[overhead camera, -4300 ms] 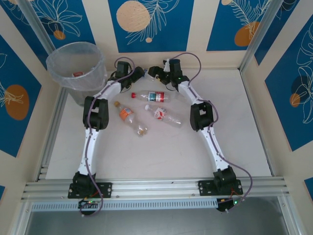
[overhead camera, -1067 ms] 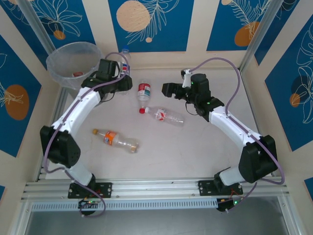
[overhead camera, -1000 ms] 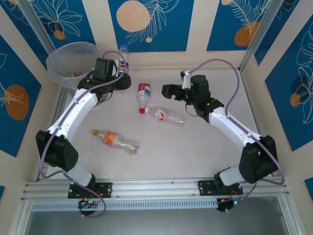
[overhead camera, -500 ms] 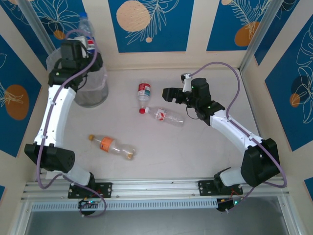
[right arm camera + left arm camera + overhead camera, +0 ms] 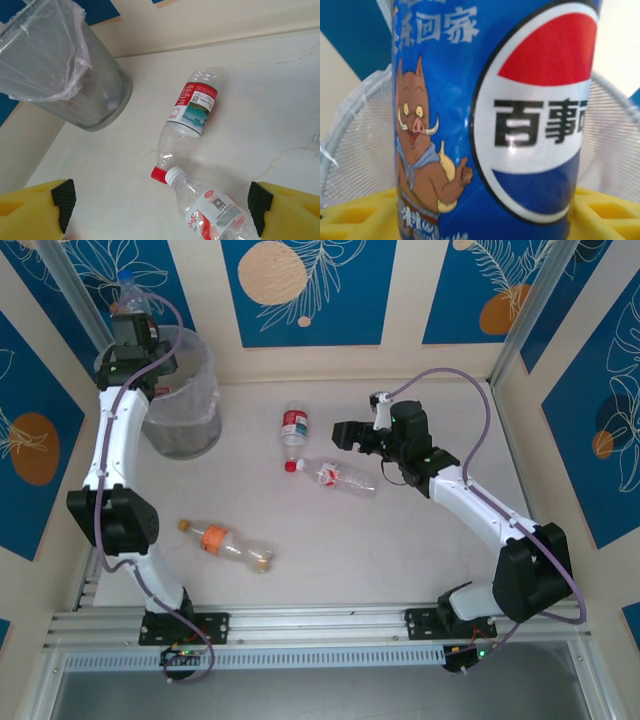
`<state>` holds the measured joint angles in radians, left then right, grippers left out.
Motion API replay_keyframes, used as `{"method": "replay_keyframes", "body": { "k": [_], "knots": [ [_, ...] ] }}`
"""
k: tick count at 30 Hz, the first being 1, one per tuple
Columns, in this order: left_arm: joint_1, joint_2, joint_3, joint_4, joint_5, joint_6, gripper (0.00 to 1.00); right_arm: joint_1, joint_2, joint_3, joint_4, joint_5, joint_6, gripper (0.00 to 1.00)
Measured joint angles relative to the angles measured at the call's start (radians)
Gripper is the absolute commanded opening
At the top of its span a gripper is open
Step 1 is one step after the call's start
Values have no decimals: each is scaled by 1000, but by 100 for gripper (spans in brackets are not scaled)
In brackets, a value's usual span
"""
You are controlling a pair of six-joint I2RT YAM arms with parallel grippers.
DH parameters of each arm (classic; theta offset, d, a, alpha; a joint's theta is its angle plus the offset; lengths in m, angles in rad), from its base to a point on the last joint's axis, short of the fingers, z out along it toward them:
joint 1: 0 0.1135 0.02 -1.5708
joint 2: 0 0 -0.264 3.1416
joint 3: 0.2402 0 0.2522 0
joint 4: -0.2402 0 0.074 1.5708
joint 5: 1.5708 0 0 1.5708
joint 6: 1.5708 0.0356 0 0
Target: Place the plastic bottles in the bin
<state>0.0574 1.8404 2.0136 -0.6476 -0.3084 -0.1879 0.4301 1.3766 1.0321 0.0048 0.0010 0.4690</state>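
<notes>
A blue-labelled plastic bottle (image 5: 128, 288) (image 5: 490, 115) stands upright between the fingers of my left gripper (image 5: 133, 328) (image 5: 487, 210), held up over the rim of the bin (image 5: 190, 390) (image 5: 355, 150). The bottle hides where the pads meet it. My right gripper (image 5: 345, 433) (image 5: 161, 200) hangs open above two clear bottles on the table. One of these has a red cap and a red-and-picture label (image 5: 293, 426) (image 5: 192, 107). The other has a white cap and a red-and-white label (image 5: 335, 476) (image 5: 210, 210). An orange-labelled bottle (image 5: 225, 544) lies at the near left.
The bin (image 5: 95, 100) stands in the far left corner against the patterned walls, its bag folded over the rim. An aluminium rail (image 5: 320, 625) runs along the near edge by the arm bases. Open tabletop (image 5: 470, 420) lies right of my right arm.
My left arm has swung the blue-labelled bottle from beside the bin up and left over its rim. The orange-labelled bottle has moved toward the near edge and a little to the left. My right arm has risen and drawn back.
</notes>
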Motion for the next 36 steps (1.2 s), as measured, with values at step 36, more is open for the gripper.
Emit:
{"method": "replay_keyframes", "body": {
  "k": [36],
  "knots": [
    [-428,-590,-900,-331,-68,-1015,99,0,-16,-46,-16,44,6,92]
  ]
}}
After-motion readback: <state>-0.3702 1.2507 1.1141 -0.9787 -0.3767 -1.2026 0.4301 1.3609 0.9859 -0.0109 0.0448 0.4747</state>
